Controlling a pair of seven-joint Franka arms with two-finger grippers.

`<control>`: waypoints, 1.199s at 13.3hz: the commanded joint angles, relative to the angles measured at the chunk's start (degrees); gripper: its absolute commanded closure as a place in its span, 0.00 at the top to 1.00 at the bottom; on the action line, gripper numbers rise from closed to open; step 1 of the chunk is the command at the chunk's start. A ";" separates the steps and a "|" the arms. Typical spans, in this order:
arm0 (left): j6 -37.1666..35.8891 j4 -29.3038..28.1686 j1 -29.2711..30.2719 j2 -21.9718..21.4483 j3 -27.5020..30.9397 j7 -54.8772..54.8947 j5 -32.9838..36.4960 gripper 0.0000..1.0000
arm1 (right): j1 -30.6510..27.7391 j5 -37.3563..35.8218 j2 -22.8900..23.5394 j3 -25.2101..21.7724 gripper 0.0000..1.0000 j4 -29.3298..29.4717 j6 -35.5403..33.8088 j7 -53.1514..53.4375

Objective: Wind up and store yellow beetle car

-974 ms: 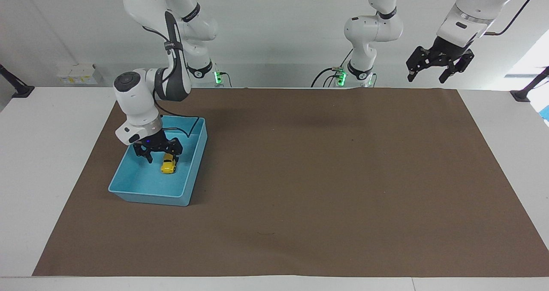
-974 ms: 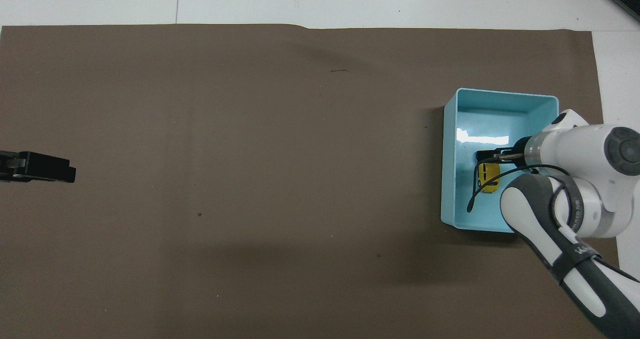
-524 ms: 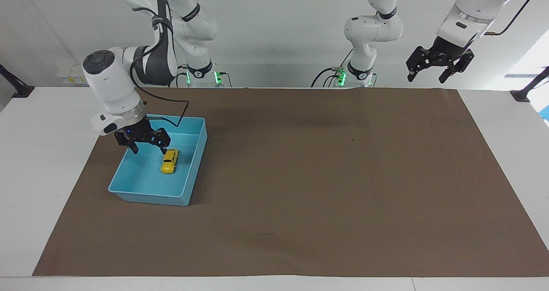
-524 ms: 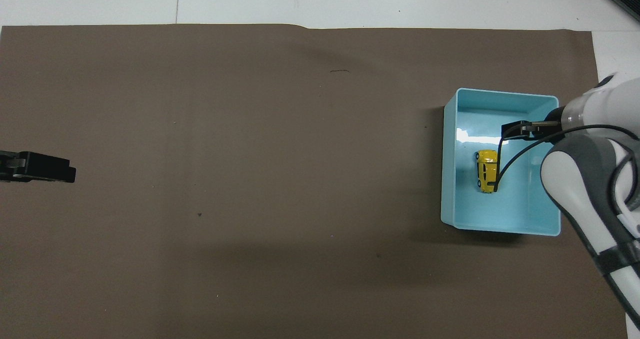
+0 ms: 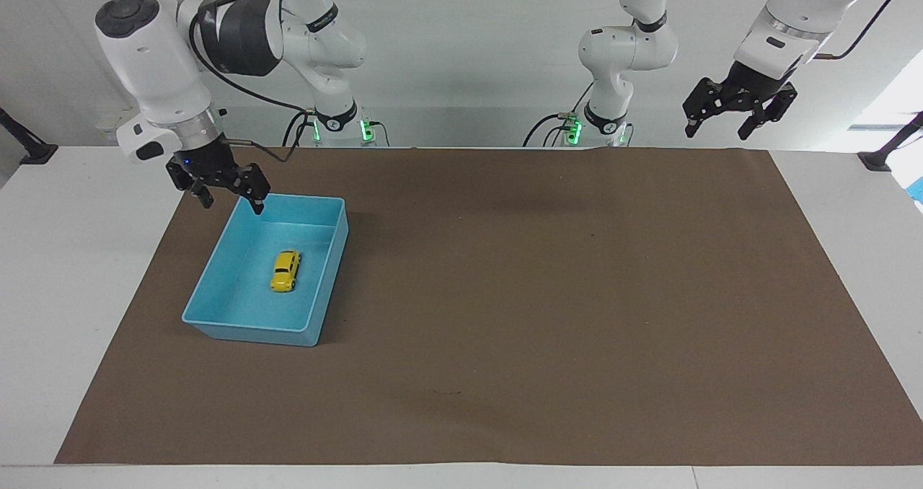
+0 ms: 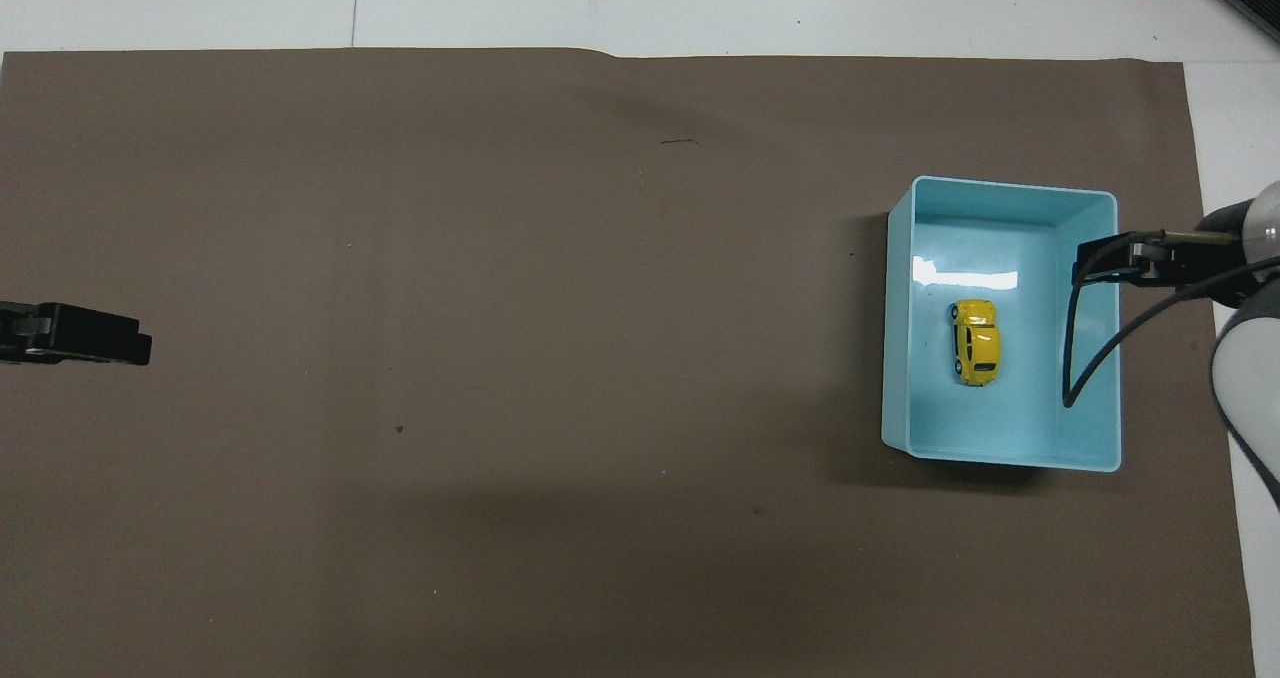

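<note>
Now the yellow beetle car (image 5: 285,270) (image 6: 976,342) sits on its wheels on the floor of the light blue bin (image 5: 216,287) (image 6: 900,358), roughly at the bin's middle, touched by nothing. Above the bin's wall on the right arm's end of the table (image 5: 79,294), the right gripper (image 5: 219,191) (image 6: 1110,261) hangs in the air with its fingers spread and empty. Well apart from the bin, the left gripper (image 5: 737,119) (image 6: 110,336) waits raised over the left arm's end of the brown mat (image 5: 548,316) (image 6: 500,358), fingers parted and empty too.
</note>
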 commanded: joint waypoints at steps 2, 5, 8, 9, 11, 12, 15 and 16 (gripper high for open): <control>-1.06 0.31 0.55 -0.56 -0.20 0.20 -0.67 1.00 | -0.17 0.48 -0.26 0.20 1.00 1.36 -2.05 1.34; -1.06 0.31 0.55 -0.56 -0.20 0.20 -0.67 1.00 | -0.44 0.74 -0.09 0.11 1.00 5.56 -7.83 3.97; -1.06 0.31 0.55 -0.56 -0.20 0.20 -0.67 1.00 | -1.23 3.03 1.66 0.02 1.00 10.84 -13.63 4.24; -1.06 0.31 0.55 -0.56 -0.20 0.20 -0.67 1.00 | -1.23 2.59 2.46 0.02 1.00 12.07 -14.87 4.24; -1.06 0.31 0.55 -0.56 -0.20 0.20 -0.67 1.00 | -1.14 2.50 2.64 0.02 1.00 12.70 -14.45 4.07; -1.06 0.31 0.55 -0.56 -0.20 0.20 -0.67 1.00 | -1.05 2.33 2.55 0.11 1.00 12.52 -14.10 3.98; -1.06 0.31 0.55 -0.56 -0.20 0.20 -0.67 1.00 | -0.97 2.06 2.55 0.11 1.00 12.35 -14.09 3.89; -1.06 0.31 0.55 -0.56 -0.20 0.20 -0.67 1.00 | -0.97 2.06 2.46 0.02 1.00 12.17 -14.09 3.89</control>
